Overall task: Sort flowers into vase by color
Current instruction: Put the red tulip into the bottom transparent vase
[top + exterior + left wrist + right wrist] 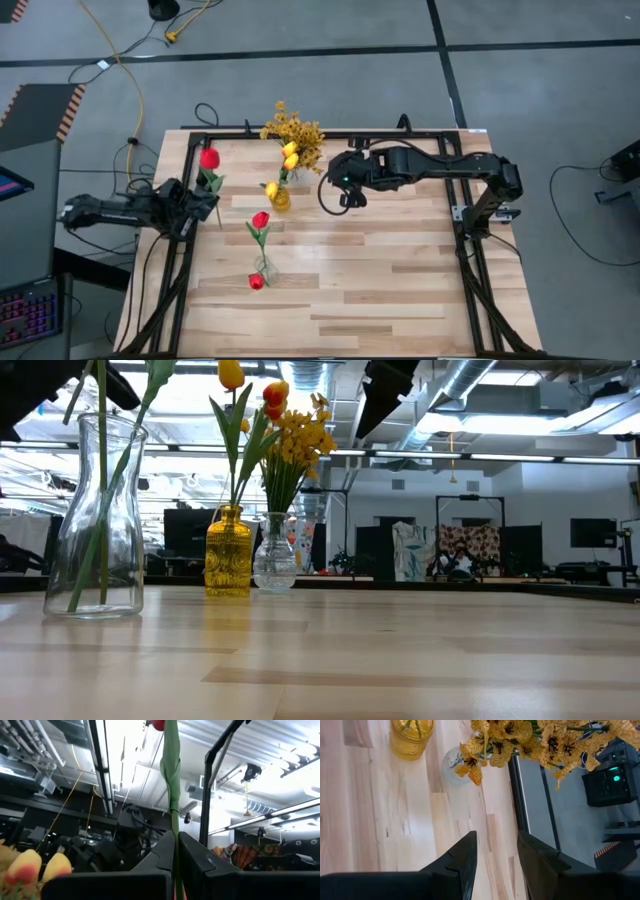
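A red tulip [209, 158] is pinched by its stem in the left gripper [203, 205], at the table's left edge, well apart from the clear vase [262, 266] holding other red tulips. If the thin stem twists, the vase mouth could be missed. The right gripper [345, 190] hangs spread and empty beside the yellow sprays [293, 130].

I counted three red tulips [209, 158], three yellow-orange tulips [290, 155], one mustard spray [296, 130] and three vases [229, 550], mostly upper centre of the high view.
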Action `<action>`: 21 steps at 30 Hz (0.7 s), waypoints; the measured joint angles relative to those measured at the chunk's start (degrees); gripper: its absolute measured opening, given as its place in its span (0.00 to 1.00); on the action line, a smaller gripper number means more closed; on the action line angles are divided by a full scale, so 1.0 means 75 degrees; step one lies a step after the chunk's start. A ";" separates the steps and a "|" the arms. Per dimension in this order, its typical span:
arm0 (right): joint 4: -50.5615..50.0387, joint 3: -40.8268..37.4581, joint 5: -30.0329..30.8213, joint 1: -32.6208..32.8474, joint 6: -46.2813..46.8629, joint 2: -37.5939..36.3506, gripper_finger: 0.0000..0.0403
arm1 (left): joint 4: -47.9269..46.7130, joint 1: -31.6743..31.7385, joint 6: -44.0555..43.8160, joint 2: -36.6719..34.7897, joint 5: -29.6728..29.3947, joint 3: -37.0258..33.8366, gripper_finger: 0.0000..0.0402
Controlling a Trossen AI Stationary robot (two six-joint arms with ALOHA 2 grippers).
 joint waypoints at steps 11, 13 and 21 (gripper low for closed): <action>0.0009 0.0000 0.0000 0.0000 0.0000 0.0003 0.41 | 0.2115 -0.1132 0.0663 0.2222 -0.1081 0.0021 0.00; 0.0009 0.0000 0.0000 0.0000 0.0000 0.0003 0.41 | 0.2539 -0.1319 0.0823 0.2683 -0.1089 0.0167 0.00; -0.0003 0.0000 0.0000 0.0000 0.0001 0.0003 0.41 | 0.3108 -0.1999 0.1488 0.4481 -0.1495 0.1043 0.00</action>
